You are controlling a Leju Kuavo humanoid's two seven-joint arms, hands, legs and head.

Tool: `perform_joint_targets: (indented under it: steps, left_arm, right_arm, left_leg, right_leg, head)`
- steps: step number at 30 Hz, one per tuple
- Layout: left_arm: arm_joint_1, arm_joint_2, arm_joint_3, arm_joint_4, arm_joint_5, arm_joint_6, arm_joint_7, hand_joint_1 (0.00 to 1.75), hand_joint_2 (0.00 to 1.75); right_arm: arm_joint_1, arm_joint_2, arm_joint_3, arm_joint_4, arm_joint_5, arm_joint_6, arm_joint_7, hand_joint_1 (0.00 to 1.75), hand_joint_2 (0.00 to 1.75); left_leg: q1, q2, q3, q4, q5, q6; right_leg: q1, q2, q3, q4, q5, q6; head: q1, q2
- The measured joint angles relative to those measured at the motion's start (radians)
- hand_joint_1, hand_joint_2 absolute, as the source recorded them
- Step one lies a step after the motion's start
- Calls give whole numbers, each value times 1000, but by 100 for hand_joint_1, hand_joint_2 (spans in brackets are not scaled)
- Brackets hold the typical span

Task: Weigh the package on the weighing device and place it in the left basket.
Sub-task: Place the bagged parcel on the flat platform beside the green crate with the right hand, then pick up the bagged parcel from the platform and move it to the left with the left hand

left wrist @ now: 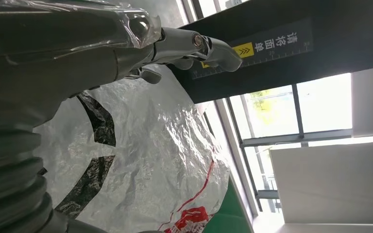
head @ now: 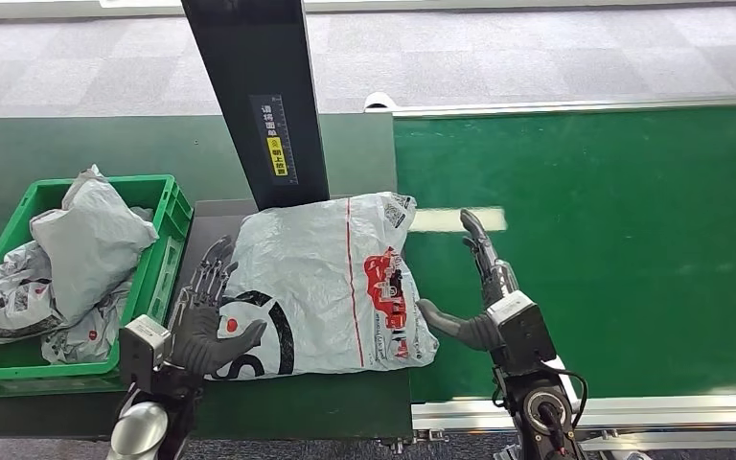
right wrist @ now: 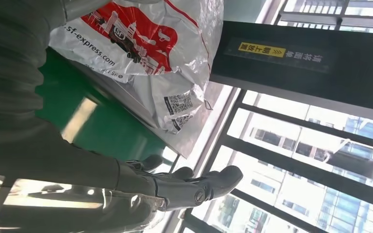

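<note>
Both hands spread, empty: left hand [head: 206, 321], right hand [head: 479, 292] flank package [head: 331, 278]; scale platform mostly hidden.

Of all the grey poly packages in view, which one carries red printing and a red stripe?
The large package lying between the two hands, beside the green basket. The crumpled packages in the basket look grey with dark and a little red printing.

The package [head: 331, 283] hides most of the weighing device [head: 213, 222]; the black post [head: 254, 96] is cut off above.
</note>
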Motion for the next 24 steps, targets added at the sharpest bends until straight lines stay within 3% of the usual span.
perform_joint_targets:
  steps: [10,17,24]
  left_arm:
    - [-7,2,-30,13,-64,0,5,0,175]
    - [-54,-2,-133,58,-509,283,152,0,175]
    - [-85,-7,-204,108,-614,326,214,0,175]
  right_arm:
    - [27,3,-24,-58,20,-15,-6,0,175]
    - [66,23,-44,-93,105,-42,5,0,175]
    - [80,35,-54,-95,140,-49,21,0,175]
  left_leg:
    - [0,-1,0,0,0,0]
    - [0,-1,0,0,0,0]
    - [0,-1,0,0,0,0]
  right_leg:
    - [0,0,0,0,0,0]
    - [0,0,0,0,0,0]
    - [0,0,0,0,0,0]
  head:
    - [0,0]
    - [0,0]
    - [0,0]
